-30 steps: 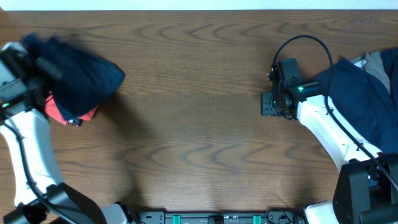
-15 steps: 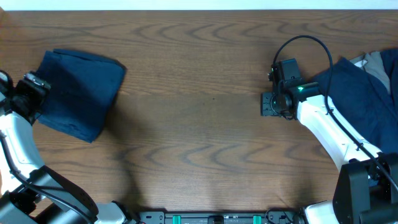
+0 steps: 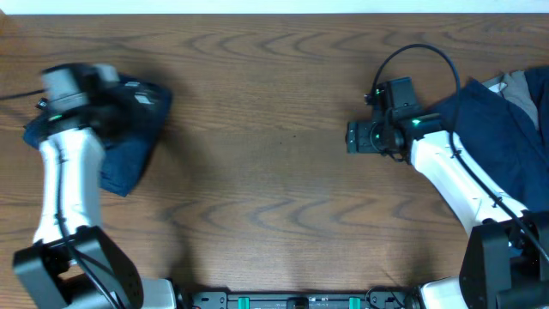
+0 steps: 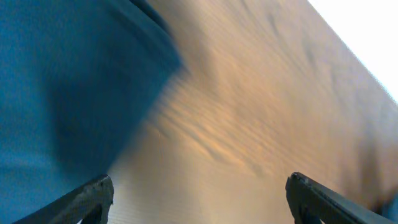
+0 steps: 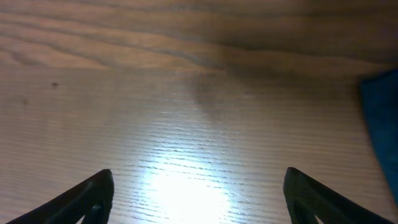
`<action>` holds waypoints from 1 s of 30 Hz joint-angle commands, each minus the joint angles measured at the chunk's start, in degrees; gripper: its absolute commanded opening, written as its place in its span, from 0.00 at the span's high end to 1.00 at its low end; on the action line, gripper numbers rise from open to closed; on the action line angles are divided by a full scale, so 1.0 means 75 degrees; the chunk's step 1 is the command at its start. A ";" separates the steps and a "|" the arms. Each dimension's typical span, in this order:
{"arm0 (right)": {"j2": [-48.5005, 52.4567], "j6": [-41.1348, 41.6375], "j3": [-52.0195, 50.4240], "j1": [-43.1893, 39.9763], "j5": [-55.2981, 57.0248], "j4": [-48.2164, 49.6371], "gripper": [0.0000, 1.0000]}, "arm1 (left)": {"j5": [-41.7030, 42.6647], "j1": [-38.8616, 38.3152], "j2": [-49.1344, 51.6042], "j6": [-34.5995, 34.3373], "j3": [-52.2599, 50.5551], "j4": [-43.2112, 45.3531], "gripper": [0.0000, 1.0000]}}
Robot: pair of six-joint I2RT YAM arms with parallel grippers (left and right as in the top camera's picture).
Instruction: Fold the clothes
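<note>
Both arms are smooth white tubes with black joint housings [image 3: 497, 257], the left arm [image 3: 62, 184] at the frame's left, the right arm [image 3: 450, 176] at its right. The right gripper [image 3: 353, 137] is a boxy black block with a small green light [image 3: 415, 123] behind it and a thin black cable [image 3: 416, 49] looping above; wrist views show dark wedge-shaped fingertips [image 5: 87, 196].

The left arm [image 3: 62, 172] is sweeping in from the bench's left edge, blurred with motion. It is reaching across the navy garment [image 3: 129, 163] near the far left corner and covering the part that lay bare half a second ago. The left gripper [image 3: 129, 96] is passing over the cloth's right-hand side with its fingers spread. A second ago the garment was bunched up at that edge; it is now lying flat. The right gripper [image 3: 353, 137] is edging leftward, toward the bench's middle.
</note>
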 commanded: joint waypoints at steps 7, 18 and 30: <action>-0.0093 -0.0192 0.0041 -0.1760 -0.1673 -0.1017 0.01 | -0.1393 -0.2664 0.0300 0.1075 0.0035 -0.2503 0.03; -0.0816 -0.0379 -0.0070 -0.2229 -0.0691 -0.3401 0.01 | -0.2142 -0.2938 -0.1000 0.0854 -0.0230 -0.4733 0.02; -0.7134 -0.0023 -0.3206 -0.1373 0.0236 -0.0699 0.01 | -0.4220 -0.4721 -0.7530 0.0510 -0.3293 -0.1912 0.02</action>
